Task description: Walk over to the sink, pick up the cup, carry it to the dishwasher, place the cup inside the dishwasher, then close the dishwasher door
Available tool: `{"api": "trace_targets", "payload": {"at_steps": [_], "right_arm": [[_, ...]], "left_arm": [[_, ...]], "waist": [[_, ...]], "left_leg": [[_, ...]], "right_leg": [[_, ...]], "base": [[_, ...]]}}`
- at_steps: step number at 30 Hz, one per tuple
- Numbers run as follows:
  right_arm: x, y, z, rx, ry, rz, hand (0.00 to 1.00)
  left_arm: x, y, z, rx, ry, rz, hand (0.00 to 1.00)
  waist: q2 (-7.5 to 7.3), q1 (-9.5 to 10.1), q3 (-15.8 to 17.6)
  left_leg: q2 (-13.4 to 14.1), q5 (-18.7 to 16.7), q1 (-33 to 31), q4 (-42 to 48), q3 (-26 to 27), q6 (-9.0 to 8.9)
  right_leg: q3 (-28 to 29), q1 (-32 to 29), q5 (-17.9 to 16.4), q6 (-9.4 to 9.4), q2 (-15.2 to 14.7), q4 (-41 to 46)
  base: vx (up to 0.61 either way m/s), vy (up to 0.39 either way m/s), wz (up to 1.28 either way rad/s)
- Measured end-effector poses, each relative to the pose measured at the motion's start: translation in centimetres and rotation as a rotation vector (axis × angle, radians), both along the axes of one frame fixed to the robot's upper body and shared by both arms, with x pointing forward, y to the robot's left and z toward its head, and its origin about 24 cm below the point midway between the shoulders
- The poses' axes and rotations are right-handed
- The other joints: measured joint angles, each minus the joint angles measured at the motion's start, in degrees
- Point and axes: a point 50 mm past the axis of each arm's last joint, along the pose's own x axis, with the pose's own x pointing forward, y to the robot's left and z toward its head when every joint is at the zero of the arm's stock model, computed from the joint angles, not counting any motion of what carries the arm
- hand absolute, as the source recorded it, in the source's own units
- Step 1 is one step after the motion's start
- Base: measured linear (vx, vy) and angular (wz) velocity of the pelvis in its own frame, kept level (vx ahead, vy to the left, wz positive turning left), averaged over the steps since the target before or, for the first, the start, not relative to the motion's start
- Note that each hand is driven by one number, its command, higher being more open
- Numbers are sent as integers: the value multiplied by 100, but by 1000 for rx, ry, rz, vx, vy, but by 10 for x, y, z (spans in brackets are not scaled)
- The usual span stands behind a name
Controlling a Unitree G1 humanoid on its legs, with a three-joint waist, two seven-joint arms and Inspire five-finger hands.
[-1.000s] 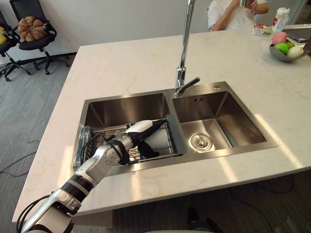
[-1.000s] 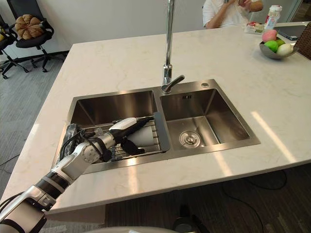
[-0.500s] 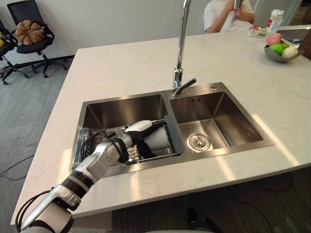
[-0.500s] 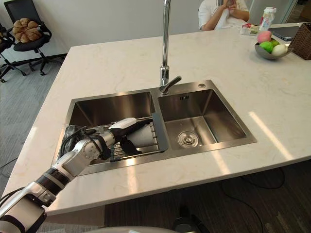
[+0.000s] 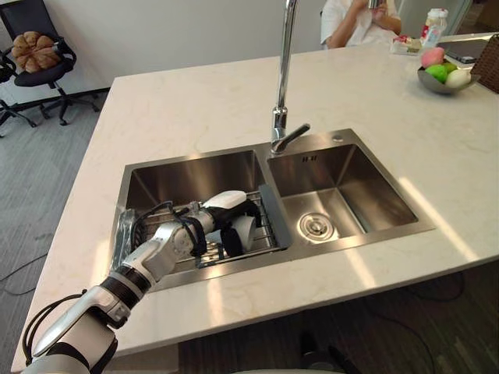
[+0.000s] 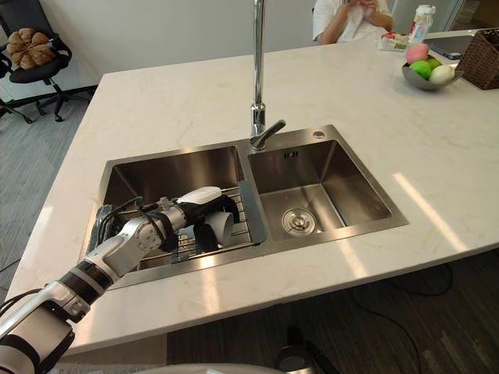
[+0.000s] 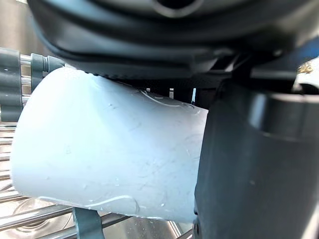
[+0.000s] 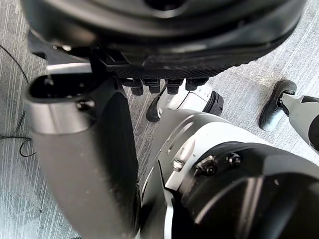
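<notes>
In the left bowl of the double sink [image 5: 195, 175], a wire rack [image 5: 276, 220] spans the basin, and the white cup [image 5: 245, 231] lies on its side toward the rack's right end, close to the divider between the two bowls. The left hand [image 5: 210, 222] is wrapped round the cup, thumb over one side and dark fingers [image 5: 232, 240] curled round the other. In the wrist view the cup's wall [image 7: 109, 164] sits hard against the palm. Whether the cup rests on the wires or is just clear of them I cannot tell. The right hand [image 8: 164, 35] hangs down beside the robot over the floor; open or closed, I cannot say.

The pick-up looks all but made, so the risks lie in the lift and the carry. Droplets bead on the cup's glossy, tapered wall, so it could slide out of the grasp toward its narrower end, more so once walking jolts the arm. Raised at a slant, the cup could snag the rack's wires or knock the sink's front rim. The faucet [image 5: 282, 70] stands near enough that a wide swing might clip it.

No print shows on the cup. A bottle [image 5: 433, 23] at the countertop's [image 5: 195, 101] far right corner bears a label too small to read.
</notes>
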Motion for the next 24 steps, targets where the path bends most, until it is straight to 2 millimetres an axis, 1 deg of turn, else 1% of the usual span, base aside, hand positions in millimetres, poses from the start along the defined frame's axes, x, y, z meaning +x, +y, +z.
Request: {"api": "trace_targets", "payload": {"at_steps": [4, 8, 10, 12, 13, 14, 15, 16, 18, 19, 20, 22, 24], "right_arm": [[2, -2, 0, -4, -2, 19, 100], [4, -4, 1, -13, -4, 40, 100], [3, -5, 1, -15, -2, 45, 100], [3, -8, 2, -24, 1, 71, 100], [3, -9, 2, -26, 2, 74, 100], [3, -10, 2, -27, 4, 82, 100], [3, -10, 2, -26, 5, 84, 100], [4, -9, 2, -25, 5, 96, 100], [9, -9, 1, -26, 4, 117, 100], [8, -10, 1, -32, 15, 127, 100], [8, -11, 1, -32, 15, 122, 100], [9, -11, 1, -29, 17, 130, 100], [8, -11, 1, -25, 19, 128, 100]], "left_arm": [[-7, 2, -3, -46, -62, 4, 0], [-23, 6, -3, -169, -152, 54, 0], [-30, 10, 1, -239, -189, 78, 0], [-39, 15, 11, -396, -195, 113, 0], [-42, 15, 14, -442, -197, 116, 0], [-47, 13, 20, -538, -194, 120, 0], [-50, 12, 23, -583, -189, 121, 0], [-53, 10, 27, -654, -184, 125, 0], [-57, 12, 28, -736, -150, 140, 0], [-58, 14, 27, -764, -133, 153, 0], [-59, 17, 26, -788, -119, 169, 0], [-60, 27, 24, -836, -96, 209, 0], [-61, 37, 24, -940, -77, 269, 0]], "waist": [[6, -14, 3], [6, 44, 5], [3, 114, 8], [1, 192, 11], [1, 241, 11], [-4, 367, 13], [-6, 427, 15], [-13, 535, 18], [-21, 649, 21], [-27, 714, 24], [-28, 761, 24], [-33, 780, 26], [-42, 794, 27]], "left_leg": [[4, 1, -56, 20, -116, 2], [21, 5, -136, 39, -258, 6], [34, 7, -150, 41, -315, 6], [41, 7, -143, 54, -464, 7], [39, 8, -142, 62, -495, 7], [32, 9, -142, 75, -555, 10], [28, 14, -143, 79, -593, 18], [18, 20, -149, 98, -670, 27], [7, 25, -166, 146, -789, 34], [4, 37, -190, 168, -875, 40], [4, 59, -206, 162, -914, 36], [3, 105, -259, 144, -994, 24], [3, 182, -278, 72, -1094, 20]], "right_leg": [[-95, 21, -24, 1, -20, 0], [-260, 46, -57, 0, -40, -3], [-345, 74, -63, -8, -41, -12], [-518, 200, -94, -20, -62, -20], [-561, 226, -99, -26, -71, -20], [-651, 275, -101, -29, -88, -22], [-691, 305, -103, -33, -98, -26], [-768, 364, -113, -43, -118, -28], [-881, 457, -140, -44, -143, -39], [-965, 511, -164, -35, -159, -45], [-1002, 520, -193, -71, -163, -49], [-1072, 524, -194, -71, -165, -73], [-1170, 557, -191, -71, -168, -99]], "base": [[-18, -14, 14], [-3, -13, 18], [8, -13, 18], [7, -7, 31], [-8, -2, 30], [-15, 0, 23], [-43, -1, 29], [-47, -3, 32], [-72, -10, 34], [-91, -24, 30], [-91, -32, 28], [-63, -27, 20], [-52, -29, 21]]}}
